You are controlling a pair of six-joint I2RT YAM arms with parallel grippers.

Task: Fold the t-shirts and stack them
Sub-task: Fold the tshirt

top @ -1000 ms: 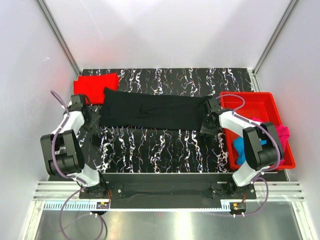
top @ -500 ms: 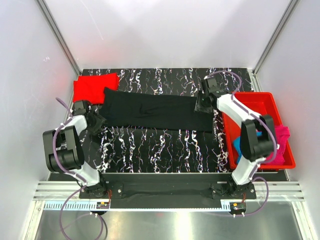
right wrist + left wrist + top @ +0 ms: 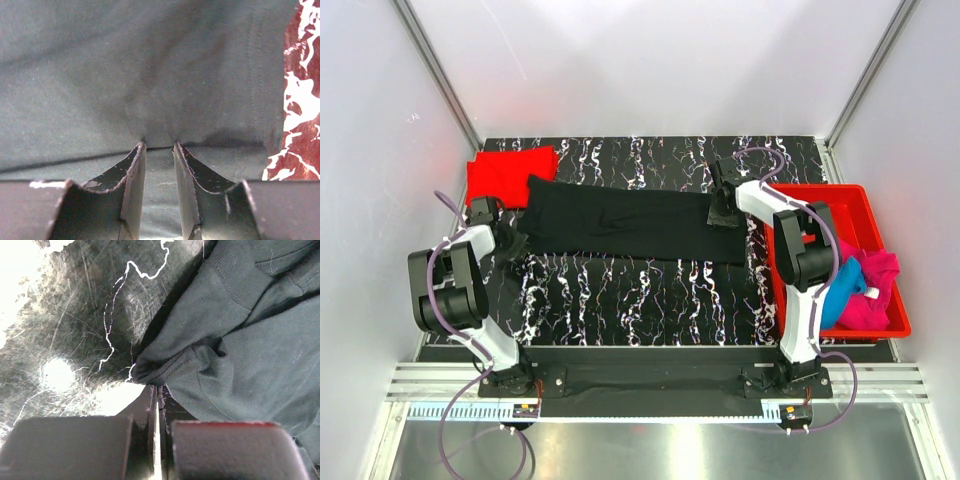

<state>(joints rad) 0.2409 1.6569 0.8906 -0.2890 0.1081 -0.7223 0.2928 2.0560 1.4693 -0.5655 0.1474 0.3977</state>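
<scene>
The black t-shirt (image 3: 620, 222) lies spread flat across the middle of the marbled table. My left gripper (image 3: 512, 243) sits at its near left corner. In the left wrist view the jaws are shut (image 3: 157, 388), with a bunched tip of the black cloth (image 3: 240, 340) pinched at their ends. My right gripper (image 3: 718, 210) rests on the shirt's far right edge. It is open (image 3: 159, 146), its fingertips (image 3: 141, 150) pressing down on the cloth (image 3: 150, 75) near a hem. A folded red t-shirt (image 3: 508, 172) lies at the back left.
A red plastic bin (image 3: 820, 195) stands at the right edge of the table. It holds a bright blue t-shirt (image 3: 842, 290) and a magenta one (image 3: 880, 285) in a heap. White walls close in the table on three sides.
My right gripper has moved from the black shirt's near right corner to its far right edge. My left gripper has shut on the shirt's near left corner.
</scene>
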